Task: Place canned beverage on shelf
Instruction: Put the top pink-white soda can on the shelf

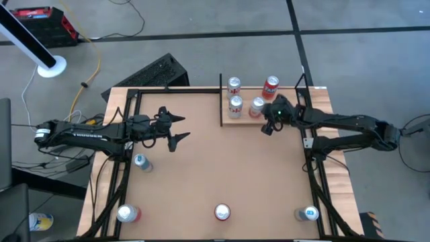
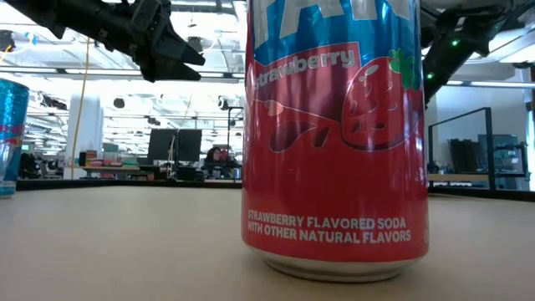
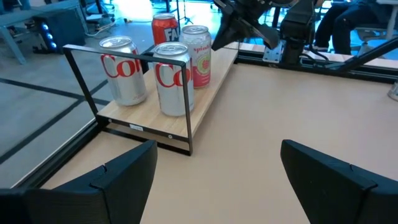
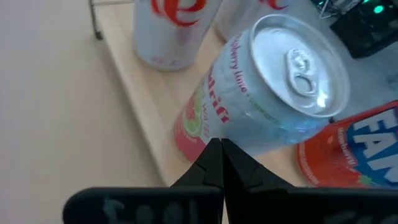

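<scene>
The shelf (image 1: 245, 116), a pale wood plank with thin black posts, stands at the table's far right. On it stand two silver cola cans (image 3: 171, 78), a pink-and-white can (image 4: 249, 93) and a red soda can (image 3: 165, 28). My right gripper (image 4: 221, 163) is shut and empty. It hangs tipped down at the shelf's near edge, its tips beside the pink-and-white can's side. It also shows in the high view (image 1: 267, 126). My left gripper (image 3: 214, 180) is open and empty above the table's left middle (image 1: 180, 128), facing the shelf. My right gripper has its shut fingertips (image 4: 214, 155) close against the side wall of the pink-and-white can (image 4: 205, 124), coming slanting from above and the near side. I cannot tell whether they touch it. The can stands upright on the shelf.
Loose cans stand on the table: a blue one at the left (image 1: 141, 161), a red one at the near left (image 1: 127, 214), a red strawberry soda at the near middle (image 1: 222, 212) and a blue one at the near right (image 1: 308, 214). A black frame borders the table.
</scene>
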Available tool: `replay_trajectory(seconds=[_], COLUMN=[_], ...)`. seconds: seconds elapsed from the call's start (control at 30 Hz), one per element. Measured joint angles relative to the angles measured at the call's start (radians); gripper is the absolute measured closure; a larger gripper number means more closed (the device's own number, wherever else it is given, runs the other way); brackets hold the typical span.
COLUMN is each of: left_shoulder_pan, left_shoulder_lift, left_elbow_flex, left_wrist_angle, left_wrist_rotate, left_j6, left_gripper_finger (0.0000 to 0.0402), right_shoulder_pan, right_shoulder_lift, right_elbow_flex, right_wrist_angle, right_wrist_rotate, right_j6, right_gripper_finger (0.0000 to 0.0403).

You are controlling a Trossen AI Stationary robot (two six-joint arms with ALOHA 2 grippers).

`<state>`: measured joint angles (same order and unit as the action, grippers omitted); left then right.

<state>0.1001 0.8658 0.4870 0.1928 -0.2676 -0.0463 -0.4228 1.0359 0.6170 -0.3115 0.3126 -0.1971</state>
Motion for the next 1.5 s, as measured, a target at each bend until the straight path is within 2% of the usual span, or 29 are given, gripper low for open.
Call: replay_trajectory(seconds=[0.33,0.47,0.53,0.73,1.5], left_shoulder_pan=[0.000,0.000,0.000,0.000,0.000], left_shoulder_lift=[0.000,0.000,0.000,0.000,0.000], left_elbow_flex=[0.000,0.000,0.000,0.000,0.000], left_wrist_angle=[0.000,0.000,0.000,0.000,-0.001], left_wrist_rotate=[0.000,0.000,0.000,0.000,0.000], left_j6=[0.000,0.000,0.000,0.000,0.000], left_gripper_finger=[0.0074,0.0074,0.0074,0.0074,0.0074], right_shoulder_pan=[-0.047,-0.032,-0.018,-0.020,-0.190], right_shoulder_lift=[0.000,0.000,0.000,0.000,0.000], right_elbow_flex=[0.000,0.000,0.000,0.000,0.000], right_wrist_angle=[0.036,0.033,0.042,0.082,0.212], right_wrist_rotate=[-0.011,-0.177,-0.222,-0.176,-0.180], right_j6=[-0.014,-0.014,-0.014,-0.014,-0.111], right_gripper_finger=[0.0386,0.0386,0.0386,0.0386,0.0386])
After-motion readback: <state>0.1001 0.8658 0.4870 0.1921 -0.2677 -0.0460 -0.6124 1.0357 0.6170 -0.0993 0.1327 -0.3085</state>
